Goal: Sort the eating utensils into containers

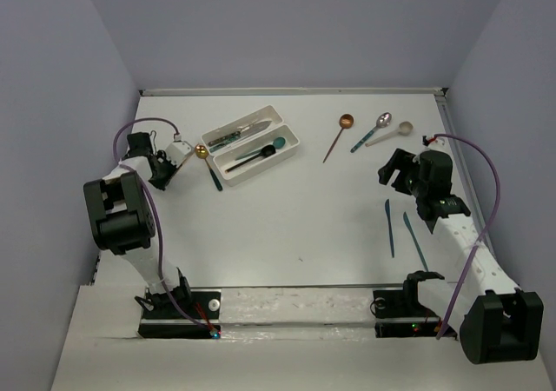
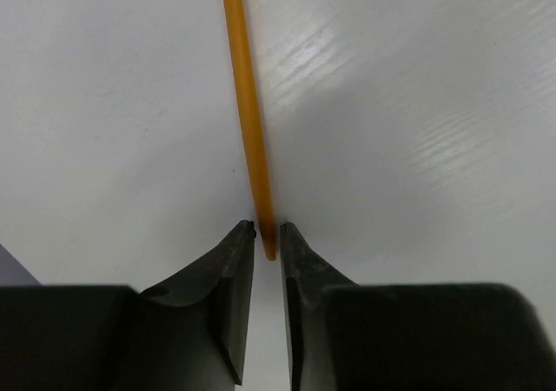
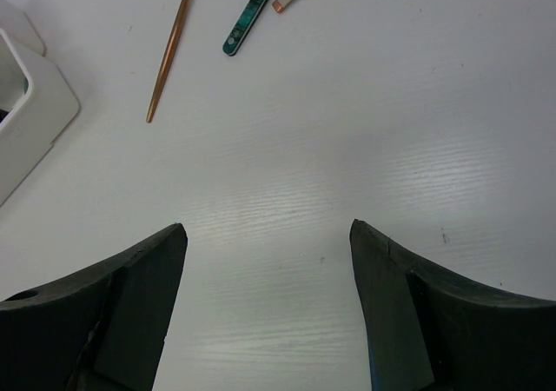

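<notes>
1. Left fingers [image 2: 217,278] are slightly open and opening around the very tip of a slim orange handle [image 2: 248,104] that runs straight away over the white surface [image 2: 417,78].
2. From above, that arm sits just left of two white trays lying side by side at a slant. A gold spoon bowl [image 1: 201,151] shows right off its tip, and the spoon's teal handle [image 1: 214,176] lies just beside the trays' end.
3. The far tray [image 1: 237,120] holds a silver knife [image 1: 248,130]; the near tray [image 1: 268,166] holds a dark spoon [image 1: 261,154].
4. Right fingers [image 3: 139,295] are spread wide, holding nothing.
5. Ahead of them, loose on the surface: a copper spoon [image 1: 335,141], a teal-handled silver spoon [image 1: 368,135] and a cream spoon [image 1: 391,135].
6. Two teal knives [image 1: 389,226] lie beside the right arm.
</notes>
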Available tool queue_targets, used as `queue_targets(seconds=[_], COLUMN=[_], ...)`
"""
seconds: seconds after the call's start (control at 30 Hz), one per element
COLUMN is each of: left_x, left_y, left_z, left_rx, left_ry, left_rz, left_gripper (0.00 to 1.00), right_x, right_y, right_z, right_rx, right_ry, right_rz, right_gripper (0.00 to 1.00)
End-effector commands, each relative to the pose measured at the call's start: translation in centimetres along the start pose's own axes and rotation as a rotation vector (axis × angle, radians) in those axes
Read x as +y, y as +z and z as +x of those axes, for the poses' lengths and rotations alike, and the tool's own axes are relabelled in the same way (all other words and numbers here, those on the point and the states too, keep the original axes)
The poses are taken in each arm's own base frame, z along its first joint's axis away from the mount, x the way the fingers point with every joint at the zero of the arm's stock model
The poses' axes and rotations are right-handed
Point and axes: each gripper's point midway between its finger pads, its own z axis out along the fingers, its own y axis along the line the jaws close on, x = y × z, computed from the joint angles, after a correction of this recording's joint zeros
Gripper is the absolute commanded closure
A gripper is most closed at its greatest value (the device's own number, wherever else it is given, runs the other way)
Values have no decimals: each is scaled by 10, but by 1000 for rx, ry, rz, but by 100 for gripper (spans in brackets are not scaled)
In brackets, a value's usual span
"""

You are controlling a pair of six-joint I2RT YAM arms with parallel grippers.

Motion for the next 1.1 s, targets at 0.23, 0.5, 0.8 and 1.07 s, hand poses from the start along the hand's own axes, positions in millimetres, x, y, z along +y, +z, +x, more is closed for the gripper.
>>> queue_targets(seconds=[0.23,0.5,0.8,1.07], left_x=[-9,-15,-25,-26], left_y=[8,33,25,17], left_z=[-44,-61,-23,-12], left_rx=[-85,-63,85,151], left_ry=[-92,-115,-92,-103], left_rz=[181,214,199,210], left_gripper=[59,62,68,67], right_x=[1,0,-4,-4], right_y=[-6,-6,-6,-6], right_z=[-8,-8,-10,-10], right_rx=[-43,-41,-53,-54], right_ry=[-9,-9,-8,-7], right_rz=[-11,-10,15,15], right_gripper=[18,18,18,18])
